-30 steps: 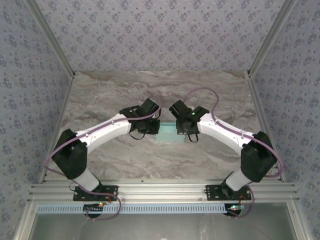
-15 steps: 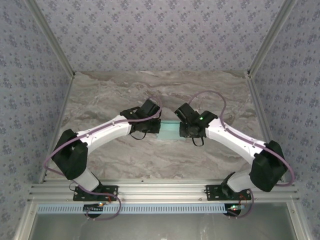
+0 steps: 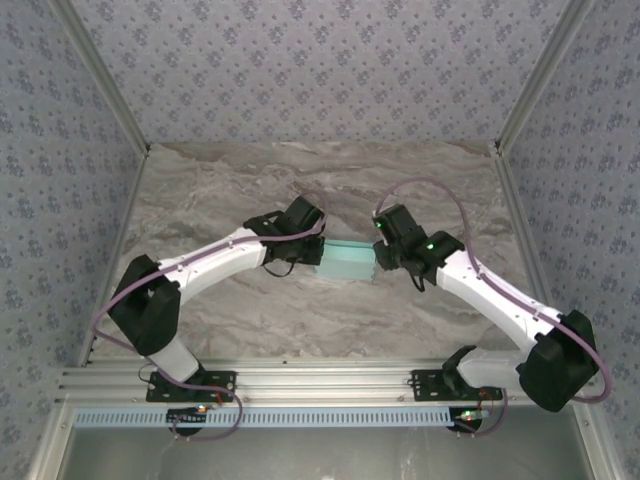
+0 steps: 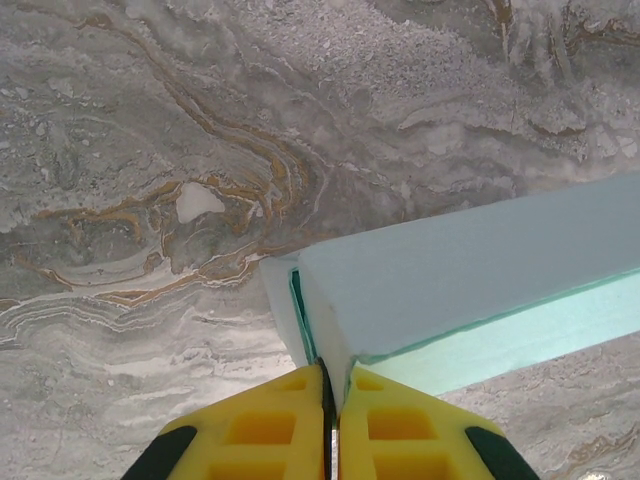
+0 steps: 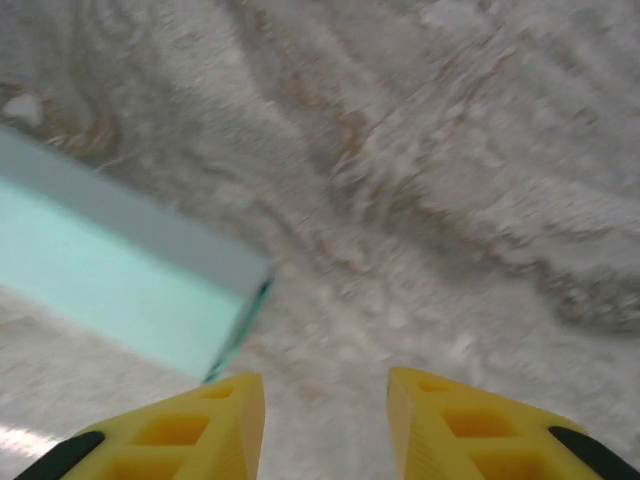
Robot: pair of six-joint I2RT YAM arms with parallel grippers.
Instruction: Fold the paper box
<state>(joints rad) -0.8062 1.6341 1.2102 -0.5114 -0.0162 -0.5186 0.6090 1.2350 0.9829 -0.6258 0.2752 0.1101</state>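
The paper box (image 3: 347,262) is a light aqua card shape held up above mid-table between the two arms. My left gripper (image 4: 332,378) is shut on the box's left end; its yellow fingers (image 4: 270,425) pinch a thin wall of card, and the box (image 4: 470,280) stretches away to the right. My right gripper (image 5: 325,400) stands open just off the box's right end, with bare table between its fingers (image 5: 200,425). The box (image 5: 110,285) is to its left, apart from the jaws. From above, the right gripper (image 3: 385,256) sits at the box's right edge.
The marble-patterned table (image 3: 330,180) is walled by patterned panels on three sides. An aluminium rail (image 3: 320,385) with both arm bases runs along the near edge.
My right gripper has let go of the box and opened, then drawn back to the right off its end. The left gripper has kept its grip in place.
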